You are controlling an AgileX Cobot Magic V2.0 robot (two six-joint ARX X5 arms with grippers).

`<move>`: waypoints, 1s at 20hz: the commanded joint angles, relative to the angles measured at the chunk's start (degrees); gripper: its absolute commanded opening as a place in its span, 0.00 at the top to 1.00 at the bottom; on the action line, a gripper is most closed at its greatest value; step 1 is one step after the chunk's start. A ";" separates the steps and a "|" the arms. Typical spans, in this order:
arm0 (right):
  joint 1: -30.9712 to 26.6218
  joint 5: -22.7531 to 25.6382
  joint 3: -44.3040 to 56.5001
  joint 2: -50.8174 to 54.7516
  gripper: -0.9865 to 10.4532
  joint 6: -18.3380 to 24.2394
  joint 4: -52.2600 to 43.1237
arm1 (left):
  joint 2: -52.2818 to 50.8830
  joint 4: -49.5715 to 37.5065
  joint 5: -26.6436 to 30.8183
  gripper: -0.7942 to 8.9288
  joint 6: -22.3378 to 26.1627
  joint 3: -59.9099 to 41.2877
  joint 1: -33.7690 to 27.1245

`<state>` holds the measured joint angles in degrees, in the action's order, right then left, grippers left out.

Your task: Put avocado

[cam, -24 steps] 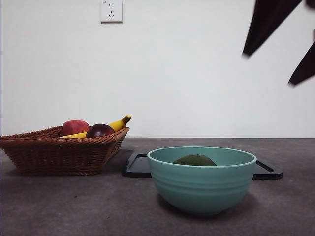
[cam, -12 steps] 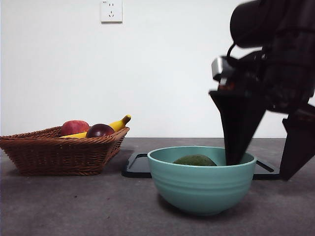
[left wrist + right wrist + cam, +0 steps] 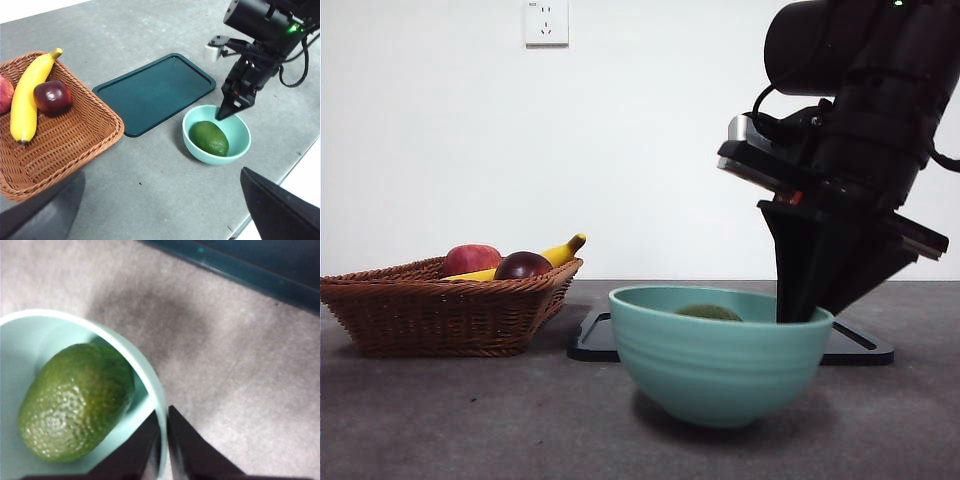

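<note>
The dark-green avocado (image 3: 708, 312) (image 3: 209, 138) (image 3: 75, 402) lies inside a teal bowl (image 3: 710, 370) (image 3: 216, 159) (image 3: 146, 374) in front of a dark tray. My right gripper (image 3: 800, 312) (image 3: 220, 116) (image 3: 163, 414) reaches down at the bowl's right side, and its jaws are shut on the rim, one inside and one outside. The bowl sits slightly tilted, with its left side raised. The avocado lies beside the inner jaw, not between the jaws. My left gripper (image 3: 159, 176) hovers high over the table's near side, open and holding nothing.
A flat dark tray (image 3: 595, 340) (image 3: 155, 90) (image 3: 250, 260) lies just behind the bowl. A wicker basket (image 3: 440, 310) (image 3: 65, 145) at the left holds a banana (image 3: 27, 95), a red apple (image 3: 470, 259) and a dark maroon fruit (image 3: 52, 96).
The right arm came down from the upper right corner and shut its jaws on the bowl's rim. The bowl has shifted a little left and tipped.
</note>
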<state>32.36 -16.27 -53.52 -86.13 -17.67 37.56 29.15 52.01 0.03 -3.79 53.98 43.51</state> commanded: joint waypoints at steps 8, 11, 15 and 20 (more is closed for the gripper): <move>-4.63 3.02 -16.81 -7.91 0.91 -3.26 4.26 | 0.22 -0.72 0.04 0.40 -0.13 0.70 0.33; -7.45 3.41 -25.90 -16.26 0.91 -1.38 7.91 | 0.22 -0.72 0.04 0.40 -0.13 0.70 0.33; -8.61 6.23 -34.71 -25.00 0.91 -1.09 8.35 | 0.22 -0.68 0.04 0.40 -0.13 0.70 0.33; -10.40 7.78 -36.92 -29.38 0.91 -1.40 8.90 | 0.22 -0.70 0.04 0.40 -0.13 0.70 0.33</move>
<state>21.71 -8.78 -88.95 -114.08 -19.33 46.57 29.12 52.01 0.03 -3.79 53.98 43.51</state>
